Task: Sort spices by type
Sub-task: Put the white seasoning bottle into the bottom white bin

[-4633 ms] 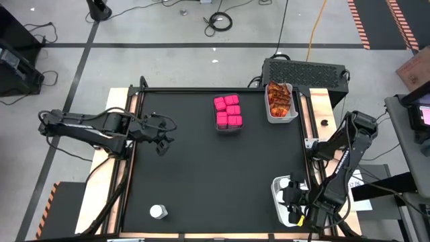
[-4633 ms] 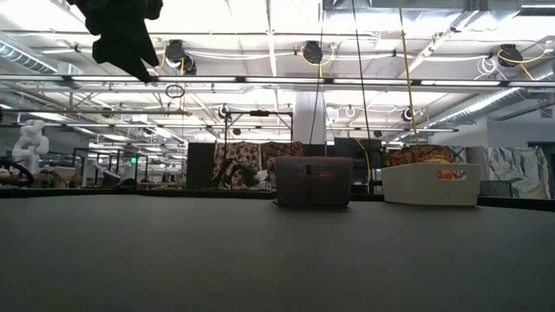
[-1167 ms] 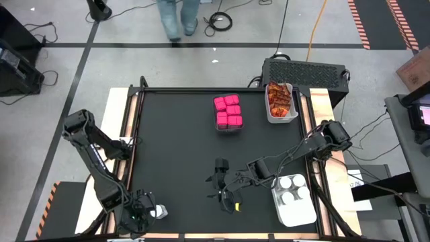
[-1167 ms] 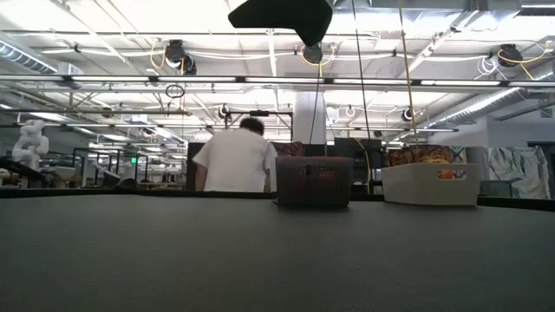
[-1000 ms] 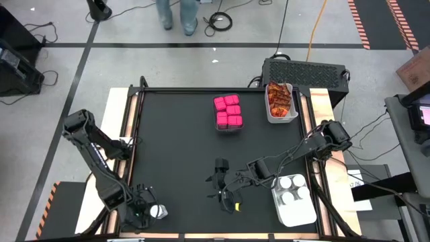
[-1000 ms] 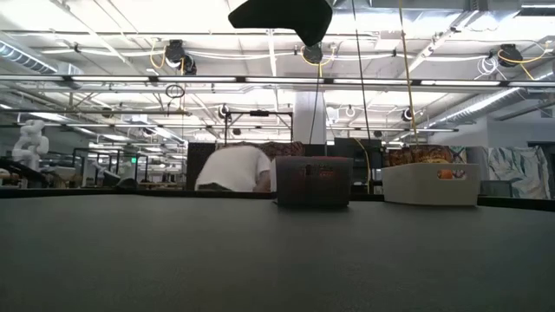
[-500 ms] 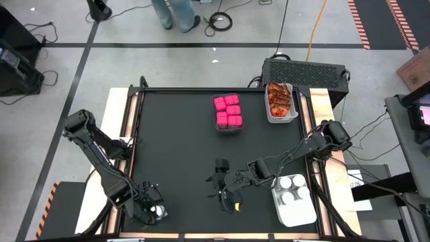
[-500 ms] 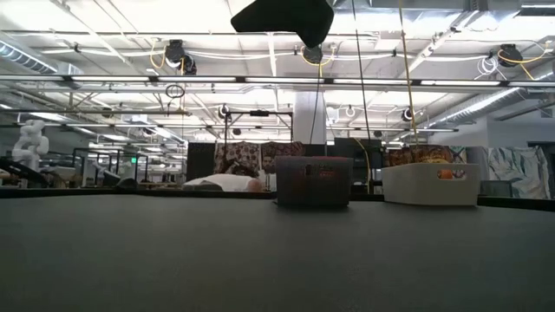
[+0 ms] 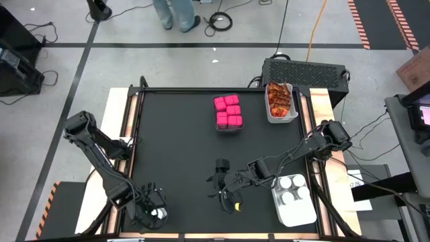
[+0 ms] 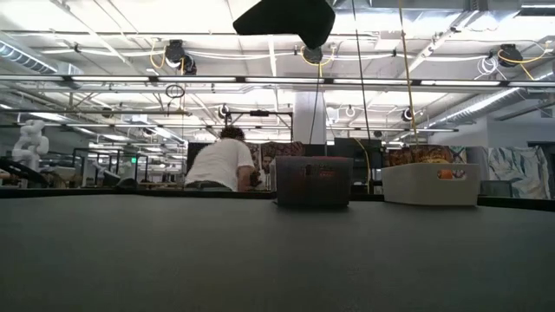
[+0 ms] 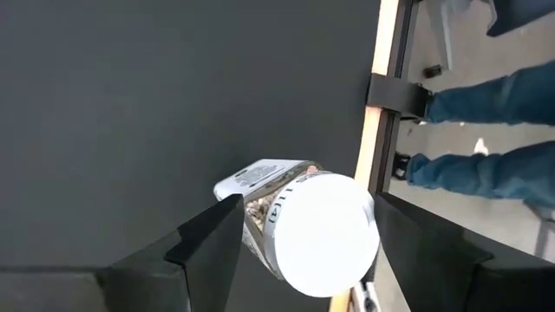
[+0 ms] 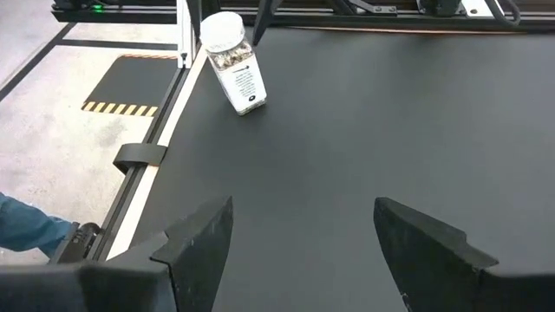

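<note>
Matt black table top [image 9: 195, 154], clear jar [image 11: 277, 212] with smooth white plastic lid [image 11: 323, 232] and paper label, crinkly glossy orange-red sachets [image 9: 279, 99], white plastic bin [image 9: 295, 214]

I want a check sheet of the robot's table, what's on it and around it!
Surface: black table, bare in the middle.
Job's things: pink packs in a tray; orange-red sachets in a white bin; four jars in a second bin; one loose jar.
Clutter: nothing seen.
Grippers: left gripper open around the loose jar; right gripper open, empty.
Cables: coil on the floor.
Surroundings: person's legs beyond the table.
</note>
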You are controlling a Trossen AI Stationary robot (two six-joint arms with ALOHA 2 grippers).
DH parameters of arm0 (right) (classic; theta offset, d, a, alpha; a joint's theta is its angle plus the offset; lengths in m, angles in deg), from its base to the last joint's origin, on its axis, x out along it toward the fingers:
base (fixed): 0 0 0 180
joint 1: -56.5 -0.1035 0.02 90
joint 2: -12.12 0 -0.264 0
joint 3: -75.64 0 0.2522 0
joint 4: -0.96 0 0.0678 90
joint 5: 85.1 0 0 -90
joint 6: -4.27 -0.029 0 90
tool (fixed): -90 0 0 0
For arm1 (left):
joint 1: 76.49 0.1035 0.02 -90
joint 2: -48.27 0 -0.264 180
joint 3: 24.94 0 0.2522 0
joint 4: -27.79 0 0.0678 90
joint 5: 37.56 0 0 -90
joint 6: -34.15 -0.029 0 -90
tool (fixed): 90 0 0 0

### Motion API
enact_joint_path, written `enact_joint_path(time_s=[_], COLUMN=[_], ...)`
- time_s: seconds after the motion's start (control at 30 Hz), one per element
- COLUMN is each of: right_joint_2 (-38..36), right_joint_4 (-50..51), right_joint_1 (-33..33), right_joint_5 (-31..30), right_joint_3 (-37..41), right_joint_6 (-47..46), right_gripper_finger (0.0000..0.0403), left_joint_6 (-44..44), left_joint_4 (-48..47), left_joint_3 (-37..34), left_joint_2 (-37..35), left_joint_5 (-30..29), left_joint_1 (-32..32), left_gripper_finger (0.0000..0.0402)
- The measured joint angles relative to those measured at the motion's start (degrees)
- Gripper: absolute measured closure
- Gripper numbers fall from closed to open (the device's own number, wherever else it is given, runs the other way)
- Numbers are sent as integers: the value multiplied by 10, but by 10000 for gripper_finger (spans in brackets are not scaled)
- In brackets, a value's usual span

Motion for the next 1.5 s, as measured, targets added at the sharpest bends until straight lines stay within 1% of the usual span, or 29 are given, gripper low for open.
enact_joint_path(time_s=[0.2, 0.3, 0.4, 0.57, 0.77, 0.93, 1.07, 1.5], right_joint_2=[0, 0, 0, 0, 0, 0, 0, 0], right_joint_4=[7, 9, 10, 11, 12, 14, 15, 22], right_joint_1=[0, 0, 0, 0, 0, 0, 0, 0], right_joint_5=[0, 0, 0, 0, 0, 0, 0, 0], right_joint_3=[0, 0, 0, 0, 0, 0, 0, 0], right_joint_6=[0, 0, 0, 0, 0, -4, -4, -2], right_gripper_finger=[129, 129, 129, 129, 129, 129, 129, 129], left_joint_6=[-18, -17, -15, -16, 18, 44, 44, 42], left_joint_4=[-35, -73, -92, -93, -114, -112, -101, -108], left_joint_3=[-3, -5, -5, -4, -4, -4, -4, -3], left_joint_2=[-27, -54, -83, -108, -98, -80, -63, -15], left_joint_5=[-4, -27, -49, -63, -55, -32, -15, -16], left_joint_1=[1, 0, 0, 0, 0, 0, -1, -4], left_gripper_finger=[142, 142, 142, 142, 142, 142, 142, 142])
